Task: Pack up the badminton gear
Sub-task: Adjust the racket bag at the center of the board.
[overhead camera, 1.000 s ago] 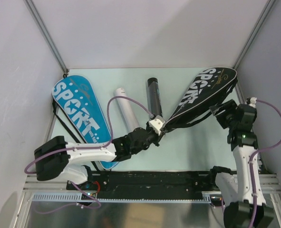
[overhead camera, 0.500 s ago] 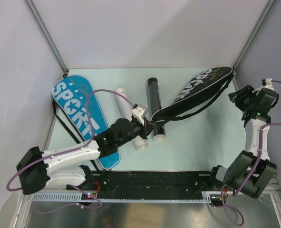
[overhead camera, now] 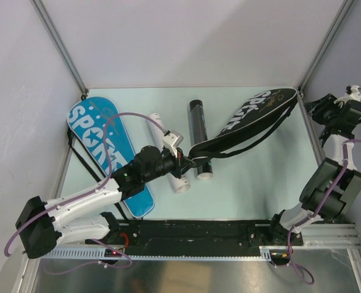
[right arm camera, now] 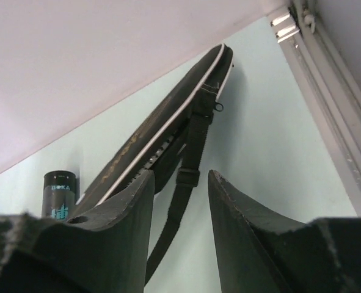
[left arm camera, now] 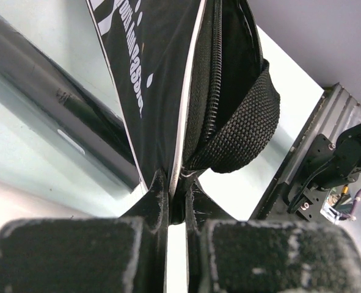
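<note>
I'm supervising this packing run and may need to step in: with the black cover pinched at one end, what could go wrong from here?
The left hand grips only the thin edge at the narrow end of the black cover, while the right hand is open and off it, so the cover may slip free or flop. That end crosses over the black tube, beside the white tube; a pull could roll either. The loose strap might snag.
</note>
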`<state>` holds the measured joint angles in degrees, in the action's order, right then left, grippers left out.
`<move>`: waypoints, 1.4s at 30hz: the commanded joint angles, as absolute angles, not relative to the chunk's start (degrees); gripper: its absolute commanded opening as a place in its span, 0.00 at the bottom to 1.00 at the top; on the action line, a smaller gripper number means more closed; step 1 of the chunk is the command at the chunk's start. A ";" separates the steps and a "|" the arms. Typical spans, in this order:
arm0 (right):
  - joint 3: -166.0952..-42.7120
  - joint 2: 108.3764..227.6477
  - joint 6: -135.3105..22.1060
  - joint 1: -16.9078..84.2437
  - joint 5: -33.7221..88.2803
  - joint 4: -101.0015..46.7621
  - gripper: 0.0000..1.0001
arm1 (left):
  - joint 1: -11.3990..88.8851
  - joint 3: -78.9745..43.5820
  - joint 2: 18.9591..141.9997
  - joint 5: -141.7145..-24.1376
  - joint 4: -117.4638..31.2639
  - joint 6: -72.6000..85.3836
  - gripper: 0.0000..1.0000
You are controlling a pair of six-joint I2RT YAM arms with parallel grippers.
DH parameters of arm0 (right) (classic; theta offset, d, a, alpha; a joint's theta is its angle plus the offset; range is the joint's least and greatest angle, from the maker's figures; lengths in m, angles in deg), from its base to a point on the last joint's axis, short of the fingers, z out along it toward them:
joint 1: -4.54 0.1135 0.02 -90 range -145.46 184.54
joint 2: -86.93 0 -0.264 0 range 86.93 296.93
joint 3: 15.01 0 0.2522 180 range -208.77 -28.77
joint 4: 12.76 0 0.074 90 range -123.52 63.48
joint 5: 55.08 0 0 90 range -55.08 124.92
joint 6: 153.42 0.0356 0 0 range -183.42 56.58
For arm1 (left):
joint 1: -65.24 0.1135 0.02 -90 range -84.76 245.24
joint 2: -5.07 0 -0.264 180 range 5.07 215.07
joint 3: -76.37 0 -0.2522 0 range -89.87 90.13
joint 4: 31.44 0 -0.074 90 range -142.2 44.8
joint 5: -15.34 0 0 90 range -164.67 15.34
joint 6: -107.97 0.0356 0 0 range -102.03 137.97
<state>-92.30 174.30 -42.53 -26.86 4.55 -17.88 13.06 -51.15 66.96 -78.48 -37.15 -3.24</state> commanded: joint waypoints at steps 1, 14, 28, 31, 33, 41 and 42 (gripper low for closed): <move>-96.15 179.95 -42.79 -25.85 1.10 -14.31 0.47 | 15.61 -47.64 63.51 -85.51 -40.94 -7.49 0.00; -94.63 190.30 -29.97 -20.24 -9.33 -10.09 0.68 | 18.29 -46.49 63.86 -87.34 -41.80 -7.68 0.00; -84.09 175.11 -29.49 -18.93 1.86 -18.35 0.69 | 19.64 -45.81 65.38 -86.24 -41.78 -8.73 0.00; -84.06 170.94 -29.67 -18.26 4.09 -23.64 0.69 | 19.71 -45.70 65.76 -85.69 -41.80 -9.35 0.00; -83.94 169.24 -30.06 -17.00 4.54 -28.37 0.67 | 19.71 -45.36 65.95 -85.55 -41.72 -9.64 0.00; -73.64 161.62 -25.09 -11.77 3.27 -28.31 0.55 | 19.65 -45.19 65.21 -85.40 -41.71 -10.41 0.00; -72.30 160.66 -24.35 -11.04 3.84 -27.94 0.54 | 19.64 -45.29 65.07 -85.39 -41.70 -10.54 0.00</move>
<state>-76.65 164.67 -27.34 -13.22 2.82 -26.78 19.18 -47.80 65.89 -85.36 -42.77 -7.02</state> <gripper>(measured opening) 0.564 0.078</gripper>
